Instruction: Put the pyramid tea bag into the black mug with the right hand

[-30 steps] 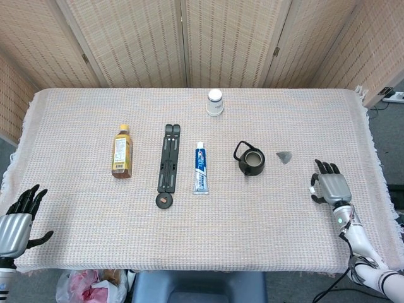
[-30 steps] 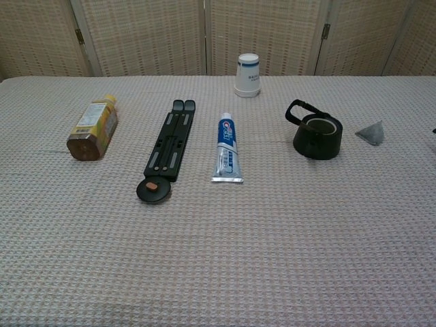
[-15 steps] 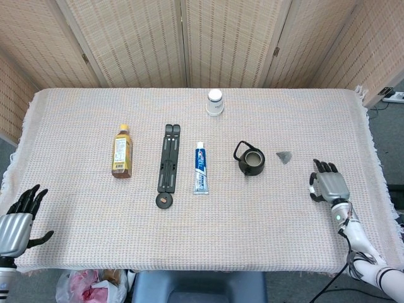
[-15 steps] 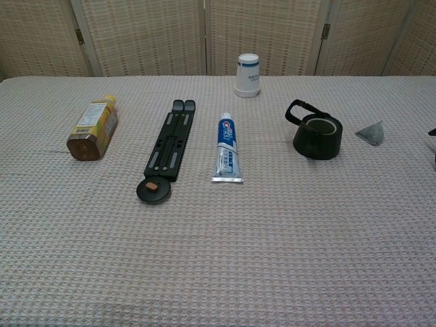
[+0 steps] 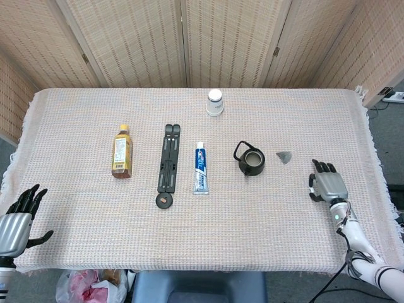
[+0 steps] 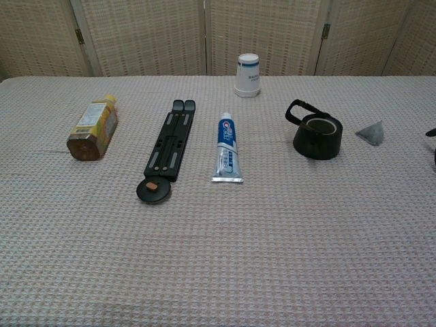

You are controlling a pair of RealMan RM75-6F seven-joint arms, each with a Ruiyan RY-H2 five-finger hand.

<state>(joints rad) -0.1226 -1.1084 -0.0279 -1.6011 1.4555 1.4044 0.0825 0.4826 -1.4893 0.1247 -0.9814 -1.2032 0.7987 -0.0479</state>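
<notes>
The grey pyramid tea bag point(image 5: 285, 156) point(image 6: 371, 132) lies on the woven cloth just right of the black mug point(image 5: 250, 160) point(image 6: 316, 134), which stands upright with its handle toward the back left. My right hand point(image 5: 328, 183) rests near the table's right side, in front and to the right of the tea bag, fingers spread and empty. In the chest view only dark fingertips point(image 6: 431, 134) show at the right edge. My left hand point(image 5: 17, 218) rests open off the table's front left corner.
A toothpaste tube point(image 5: 201, 167), a black folding stand point(image 5: 168, 164) and a lying tea bottle point(image 5: 122, 151) line up to the left of the mug. An upturned paper cup point(image 5: 215, 101) stands at the back. Wicker screens close off the rear.
My right hand has drifted slightly forward and inward toward the tea bag; its fingertips now edge slightly further into the chest view. Nothing else moved.
</notes>
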